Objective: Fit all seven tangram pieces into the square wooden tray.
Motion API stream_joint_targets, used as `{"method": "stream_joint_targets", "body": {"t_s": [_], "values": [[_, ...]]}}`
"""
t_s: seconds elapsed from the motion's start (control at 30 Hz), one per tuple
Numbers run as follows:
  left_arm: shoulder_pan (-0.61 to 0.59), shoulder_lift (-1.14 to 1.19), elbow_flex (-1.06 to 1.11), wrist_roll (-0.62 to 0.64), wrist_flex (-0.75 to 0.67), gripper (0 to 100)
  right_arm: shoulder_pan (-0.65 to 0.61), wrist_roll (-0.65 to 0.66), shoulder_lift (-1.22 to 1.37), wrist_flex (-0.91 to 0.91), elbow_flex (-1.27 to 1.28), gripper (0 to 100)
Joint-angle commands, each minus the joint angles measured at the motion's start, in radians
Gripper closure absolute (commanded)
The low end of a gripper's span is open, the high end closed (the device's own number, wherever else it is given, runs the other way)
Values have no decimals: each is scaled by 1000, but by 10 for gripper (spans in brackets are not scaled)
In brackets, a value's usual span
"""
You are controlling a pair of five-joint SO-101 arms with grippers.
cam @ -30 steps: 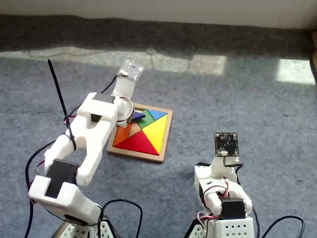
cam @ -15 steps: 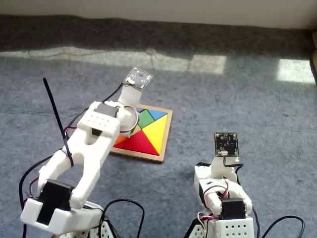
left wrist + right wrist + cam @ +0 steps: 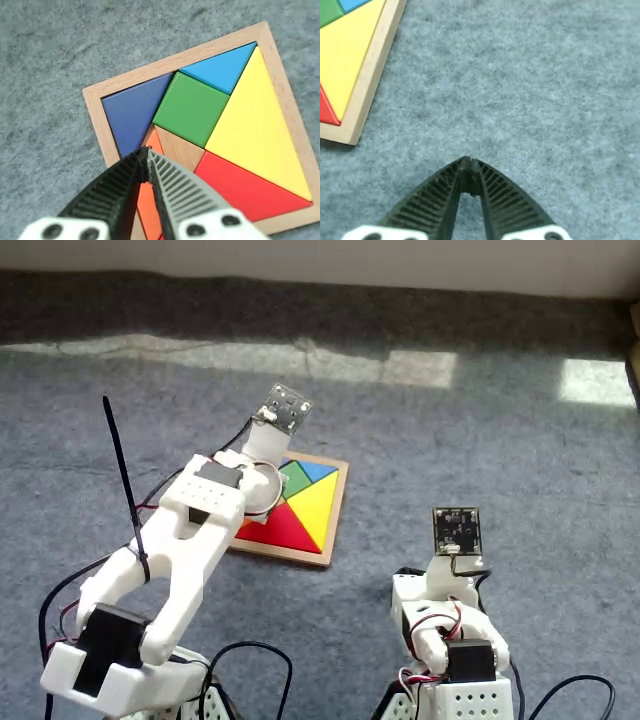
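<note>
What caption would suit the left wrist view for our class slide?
Shut left gripper over the wooden tray, tips where the dark blue triangle meets the orange piece.

Overhead; two close downward wrist-views; tray (image 3: pixel 290 555) shared

Grey carpet (image 3: pixel 520 470), sunlit patches (image 3: pixel 420 368); perhaps a pale wall (image 3: pixel 400 260) beyond.

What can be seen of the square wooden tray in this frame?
The tray is a flat square of pale wood with a raised rim, lying on grey carpet. It holds a dark blue triangle, a light blue triangle, a yellow triangle, a red triangle, a green square and an orange piece; a wood-coloured patch by the green square may be a piece or bare floor. The left gripper, shut, hangs over the orange piece.
</note>
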Motion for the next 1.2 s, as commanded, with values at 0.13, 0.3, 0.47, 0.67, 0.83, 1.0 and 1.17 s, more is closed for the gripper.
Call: {"method": "stream_joint_targets", "body": {"t_s": [0.13, 0.3, 0.47, 0.67, 0.83, 1.0, 1.17], "values": [[5, -196, 70, 58, -20, 995, 13, -2, -18, 7, 134, 992], [4, -461, 263, 58, -81, 995, 13, -2, -18, 7, 134, 992], [-12, -727, 397, 58, -89, 995, 13, -2, -18, 7, 134, 992], [-110, -1013, 490, 68, -80, 995, 13, -2, -18, -1, 134, 992], [-127, -1310, 636, 112, -11, 995, 13, -2, -18, 15, 134, 992], [-127, -1638, 750, 110, 141, 994, 12, -2, -18, 79, 134, 992], [-154, -1679, 769, 109, 273, 993, 12, -2, -18, 77, 134, 992]]}}
